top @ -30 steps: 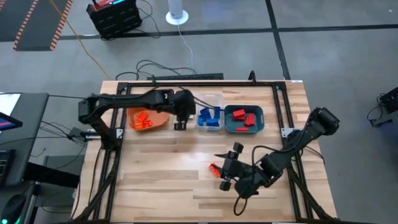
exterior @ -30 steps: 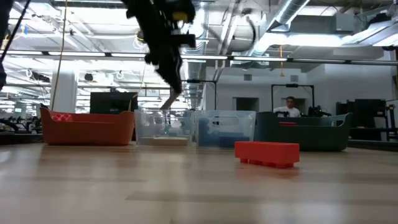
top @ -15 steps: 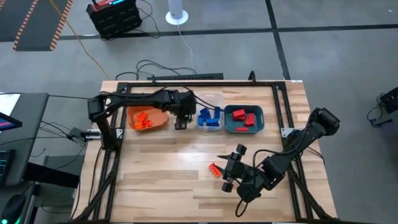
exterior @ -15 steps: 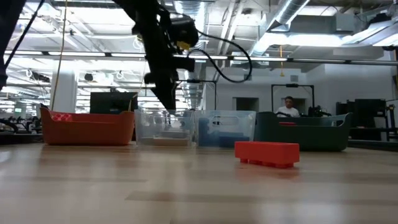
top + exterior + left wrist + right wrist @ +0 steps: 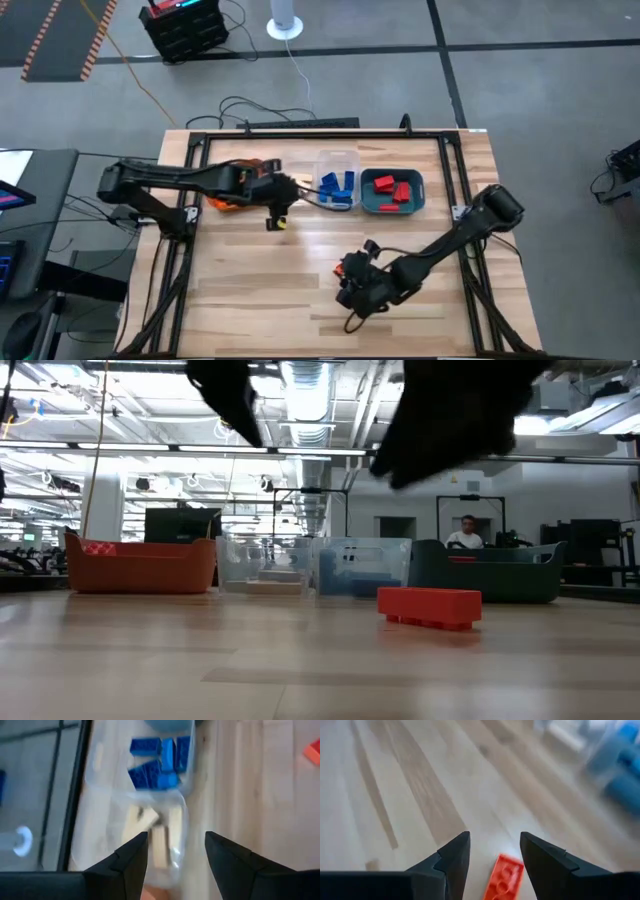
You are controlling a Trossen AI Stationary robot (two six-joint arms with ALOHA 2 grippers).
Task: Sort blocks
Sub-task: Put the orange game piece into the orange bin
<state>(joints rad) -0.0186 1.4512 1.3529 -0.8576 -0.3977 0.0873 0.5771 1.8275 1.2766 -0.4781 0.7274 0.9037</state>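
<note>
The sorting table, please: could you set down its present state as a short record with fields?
loose block: one red block lying flat on the table, outside all trays
right gripper: open, above that red block
left gripper: open and empty, near the clear trays
clear trays: blue blocks in the one next to the teal tray, tan blocks in the one next to the orange tray
teal tray: red blocks
orange tray: orange blocks

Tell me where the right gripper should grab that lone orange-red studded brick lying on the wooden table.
Grip the orange-red studded brick across its two long sides, coming straight down from above. It lies flat, studs down, alone on the wooden table, so nothing crowds it. The right gripper is open just above it; its fingers may need turning to square up with the brick's narrow width.
</note>
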